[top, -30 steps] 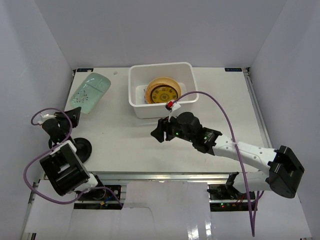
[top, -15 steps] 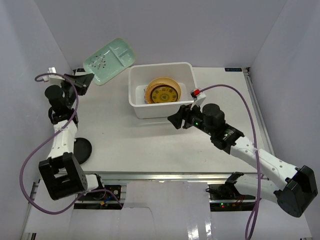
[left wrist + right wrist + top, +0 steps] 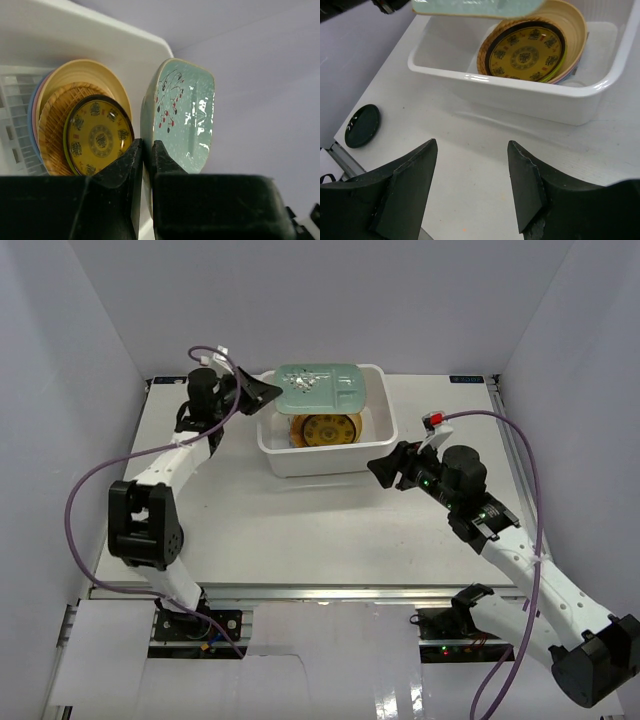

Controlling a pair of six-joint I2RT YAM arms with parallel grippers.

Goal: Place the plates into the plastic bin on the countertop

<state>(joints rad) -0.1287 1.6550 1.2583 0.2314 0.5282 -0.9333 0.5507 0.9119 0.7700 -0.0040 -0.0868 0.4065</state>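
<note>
Left hand (image 3: 263, 391) pinches the mint plate (image 3: 320, 390) by its rim over the bin (image 3: 325, 455); the plate looks hard, slippery and easy to break.

Plastic bin (image 3: 322, 460): one. Plates: one mint-green oblong plate (image 3: 318, 392), one black plate (image 3: 362, 125), one nested stack (image 3: 530, 47), at least four deep. Arms: two, left arm (image 3: 175, 458) and right arm (image 3: 520, 555).

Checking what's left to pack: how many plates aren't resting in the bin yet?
2: the mint-green plate, held over the plastic bin by the left end effector, and the black plate on the countertop. Arms may hide others.
</note>
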